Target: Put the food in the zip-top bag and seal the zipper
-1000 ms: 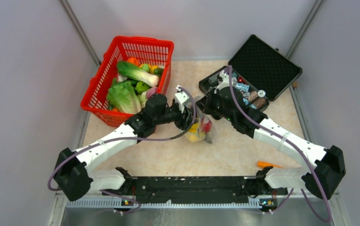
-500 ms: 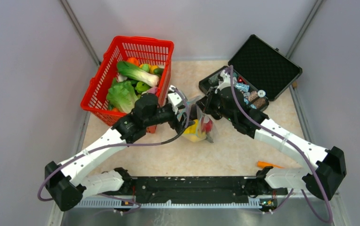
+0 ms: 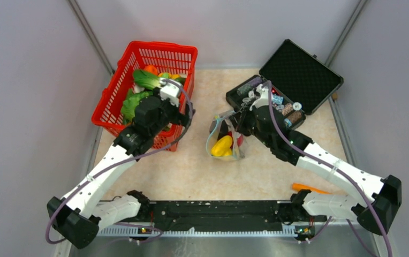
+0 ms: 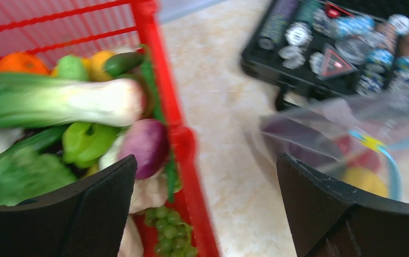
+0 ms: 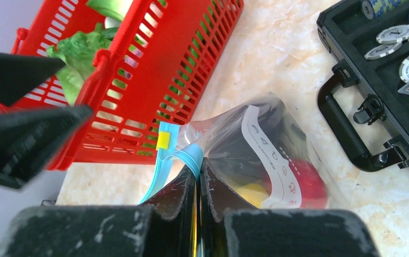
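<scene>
The zip-top bag [image 3: 225,142] lies on the table between the arms, with a yellow piece [image 3: 222,145], a red one and a dark purple one inside. My right gripper [image 5: 198,166] is shut on the bag's light-blue zipper [image 5: 194,154] at the mouth and holds it up; the white label [image 5: 266,155] faces the camera. My left gripper [image 4: 206,176] is open and empty above the right rim of the red basket [image 4: 178,139]. More food lies in the basket: a leek [image 4: 68,101], a purple onion [image 4: 146,147], a green pepper [image 4: 84,142] and grapes [image 4: 173,235].
The open black case [image 3: 298,69] of chips and trinkets stands at the back right, close behind the bag. An orange stick-like tool [image 3: 305,187] lies near the right arm's base. The basket [image 3: 154,59] fills the back left.
My left gripper has drawn back from the bag's mouth, up and to the left over the basket's right rim. My right gripper still grips the zipper edge, and the bag has barely shifted.
</scene>
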`<state>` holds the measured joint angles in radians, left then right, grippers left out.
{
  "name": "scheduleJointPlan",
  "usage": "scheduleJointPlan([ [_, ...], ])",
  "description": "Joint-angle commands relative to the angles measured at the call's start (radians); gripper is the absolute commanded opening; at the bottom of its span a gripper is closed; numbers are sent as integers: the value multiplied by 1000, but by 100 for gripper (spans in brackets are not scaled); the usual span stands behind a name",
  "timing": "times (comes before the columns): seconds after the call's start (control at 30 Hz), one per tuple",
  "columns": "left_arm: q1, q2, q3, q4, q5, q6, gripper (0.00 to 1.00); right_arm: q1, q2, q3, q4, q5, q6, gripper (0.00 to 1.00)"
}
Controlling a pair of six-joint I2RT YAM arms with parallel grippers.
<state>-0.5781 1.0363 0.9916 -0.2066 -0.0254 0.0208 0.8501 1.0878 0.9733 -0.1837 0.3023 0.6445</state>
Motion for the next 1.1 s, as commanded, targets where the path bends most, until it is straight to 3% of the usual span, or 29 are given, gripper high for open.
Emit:
scheduleJointPlan([
  [0.0,104,-34,50,-28,-104,-124,99,6,25,42,31,11,-17,4],
  [0.13,166,-60,40,-93,-241,-188,99,6,32,46,29,6,-18,4],
  [0.3,298,-32,45,-195,-246,-265,99,6,32,50,32,8,-21,4],
  [0.6,502,-3,-26,-190,-276,-411,99,6,23,55,17,15,-33,5],
  [0.83,625,166,-11,-117,-57,-434,99,4,16,45,35,17,-34,6],
  [1.0,627,336,117,-156,93,-368,99,5,16,41,31,13,-34,6],
  [1.07,627,404,194,-218,179,-351,92,4,10,33,34,17,-33,6],
])
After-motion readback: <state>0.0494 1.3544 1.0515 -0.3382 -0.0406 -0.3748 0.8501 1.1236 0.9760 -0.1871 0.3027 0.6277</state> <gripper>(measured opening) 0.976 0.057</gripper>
